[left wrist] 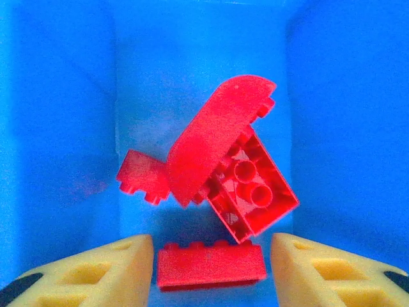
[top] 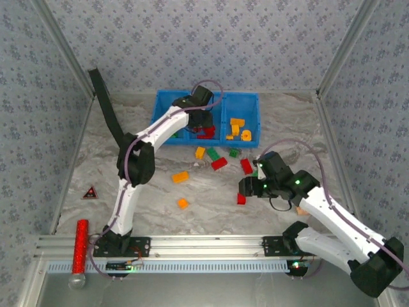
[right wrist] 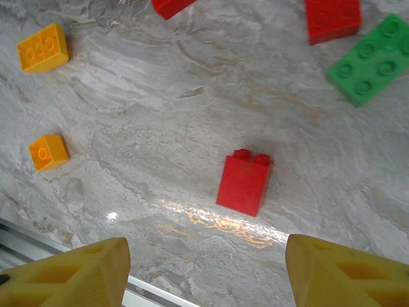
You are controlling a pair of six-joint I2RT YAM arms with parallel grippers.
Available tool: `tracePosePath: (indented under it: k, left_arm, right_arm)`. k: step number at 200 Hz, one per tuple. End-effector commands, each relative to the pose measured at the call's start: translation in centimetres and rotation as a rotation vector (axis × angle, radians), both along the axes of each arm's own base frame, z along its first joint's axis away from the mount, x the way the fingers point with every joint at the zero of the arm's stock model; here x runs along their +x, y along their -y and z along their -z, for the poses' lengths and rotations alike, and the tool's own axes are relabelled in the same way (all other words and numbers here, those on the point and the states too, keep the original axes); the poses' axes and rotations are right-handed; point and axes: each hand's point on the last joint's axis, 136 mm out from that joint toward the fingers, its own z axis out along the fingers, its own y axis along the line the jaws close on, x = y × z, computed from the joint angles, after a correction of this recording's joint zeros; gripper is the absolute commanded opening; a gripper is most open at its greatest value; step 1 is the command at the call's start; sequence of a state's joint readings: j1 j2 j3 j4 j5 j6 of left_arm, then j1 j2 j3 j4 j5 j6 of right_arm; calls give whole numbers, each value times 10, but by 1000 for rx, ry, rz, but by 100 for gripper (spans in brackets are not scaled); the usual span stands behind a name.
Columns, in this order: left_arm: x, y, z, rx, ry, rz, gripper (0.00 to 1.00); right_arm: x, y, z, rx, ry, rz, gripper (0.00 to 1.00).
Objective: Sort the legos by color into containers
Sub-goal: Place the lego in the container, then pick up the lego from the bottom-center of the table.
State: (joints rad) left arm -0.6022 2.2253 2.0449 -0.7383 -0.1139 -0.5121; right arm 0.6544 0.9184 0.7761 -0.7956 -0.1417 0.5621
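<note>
L claw [left wrist: 211, 248] released, jaws apart, over red legos [left wrist: 223, 166] piled in mid compartment of blue tray [top: 167, 102]. R claw [right wrist: 204, 256] released too, grasping nothing, above 1 red brick [right wrist: 243, 182] on worktop [top: 153, 204] nr front edge. Orange-yellow legos [top: 238, 128] in tray's R compartment.

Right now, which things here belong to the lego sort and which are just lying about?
Job: blue tray; red bricks and orange-yellow bricks inside it; loose red brick, green brick, orange bricks on the table.
Lying about: red glittery cylinder; small dark triangle.
</note>
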Motion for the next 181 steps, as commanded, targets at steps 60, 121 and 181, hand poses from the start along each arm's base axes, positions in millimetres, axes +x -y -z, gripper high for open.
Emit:
tracePosePath:
  k: [60, 121, 181]
  left_arm:
    - [-55, -42, -189, -206, 284, 75, 60]
    - [-139, -126, -241, -117, 470, 46, 99]
    - [-199, -183, -268, -82, 613, 7, 99]
  right_arm:
    - [-7, -133, 1, -157, 183, -463, 81]
    - [-24, -214, 38, -237, 149, -659, 81]
    - [-18, -234, 79, -349, 94, -705, 81]
